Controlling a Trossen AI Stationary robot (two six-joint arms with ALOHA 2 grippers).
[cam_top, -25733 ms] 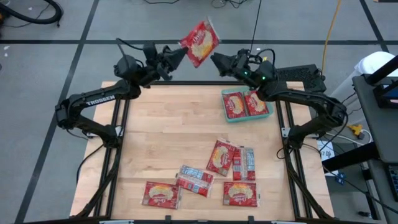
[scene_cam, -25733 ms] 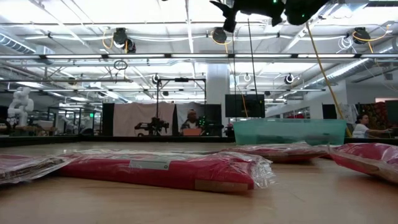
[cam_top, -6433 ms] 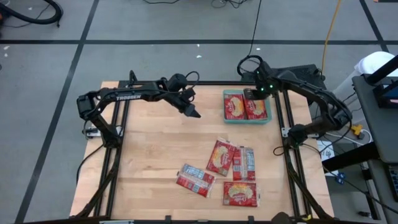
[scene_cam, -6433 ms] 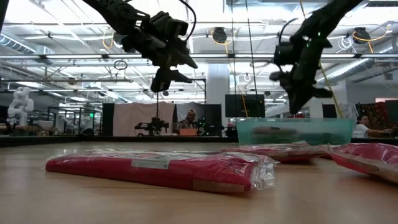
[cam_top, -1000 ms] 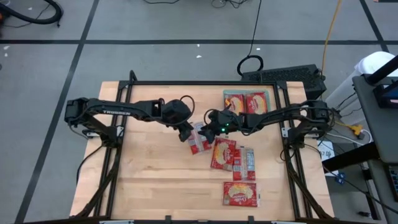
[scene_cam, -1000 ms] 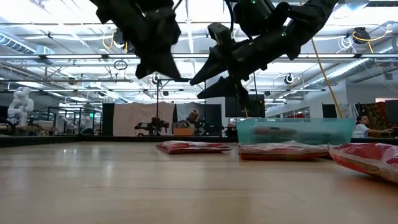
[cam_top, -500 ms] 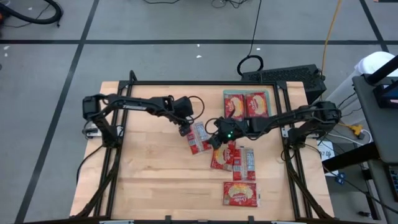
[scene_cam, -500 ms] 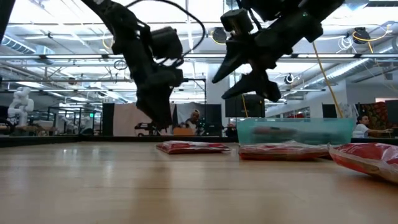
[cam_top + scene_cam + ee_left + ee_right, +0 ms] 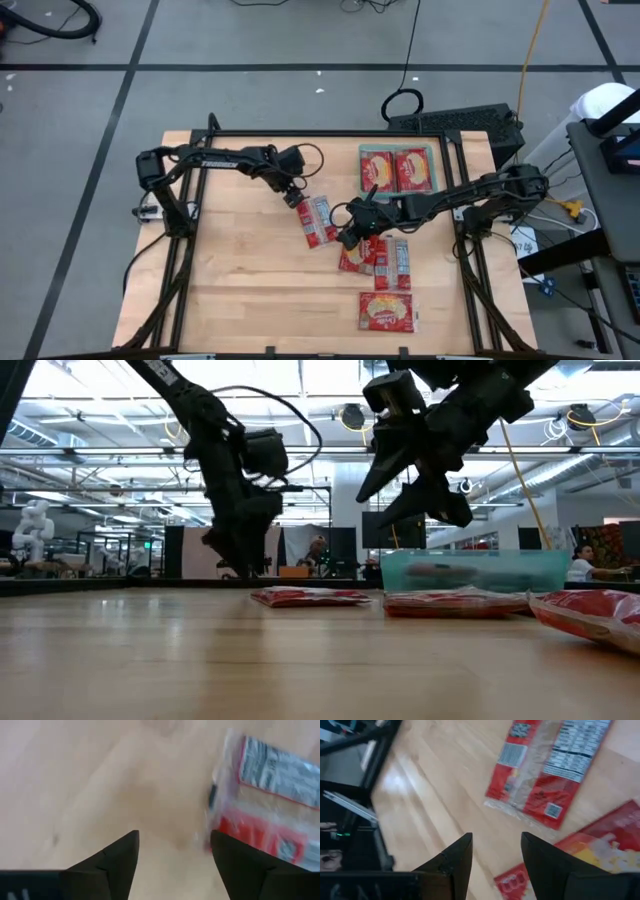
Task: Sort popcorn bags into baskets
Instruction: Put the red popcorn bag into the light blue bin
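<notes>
The left gripper has pulled back, jaws open and empty; the right gripper, also open, should straddle the back-up packet (label side showing) squarely.

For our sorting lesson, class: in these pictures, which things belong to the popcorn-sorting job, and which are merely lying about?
Belongs to the job:
- back-up popcorn bag
- loose popcorn bags
- teal basket, holding two bags
- left claw, open
- right claw, open

Just lying about:
- black cable on the floor
- dark keyboard-like unit behind the table
</notes>
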